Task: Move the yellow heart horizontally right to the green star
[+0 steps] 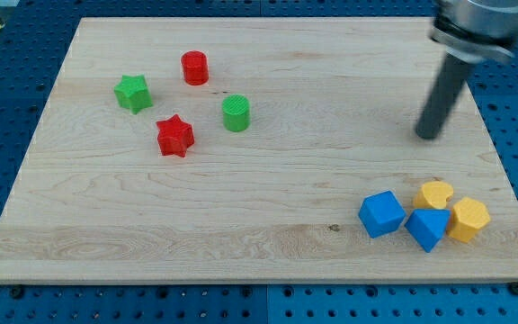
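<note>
- My tip is seen on the table, touching no block; nothing is grasped.
- The yellow heart lies below it, among blue blocks.
- The green star sits far to its left.

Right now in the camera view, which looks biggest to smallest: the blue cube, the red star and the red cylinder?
1. blue cube, which looks biggest, though it sits nearer the view's bottom, so nearness may help.
2. red star.
3. red cylinder, which looks smallest, though it is only slightly smaller than the star.
</note>
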Robot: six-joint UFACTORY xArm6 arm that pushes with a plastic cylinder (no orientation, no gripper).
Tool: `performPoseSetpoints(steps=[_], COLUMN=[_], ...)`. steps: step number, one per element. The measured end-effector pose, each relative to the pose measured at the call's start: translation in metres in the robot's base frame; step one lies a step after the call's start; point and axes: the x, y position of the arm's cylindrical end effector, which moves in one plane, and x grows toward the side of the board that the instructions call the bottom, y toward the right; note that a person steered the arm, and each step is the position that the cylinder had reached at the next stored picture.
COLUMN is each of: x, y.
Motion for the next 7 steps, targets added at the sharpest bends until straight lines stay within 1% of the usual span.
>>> performPoseSetpoints(steps=[1,2,3,4,5,7], x=[0.070,0.121,0.152,0.151,0.140,0.109], y=[0.037,0.042,0.039,0.038,0.023,-0.017])
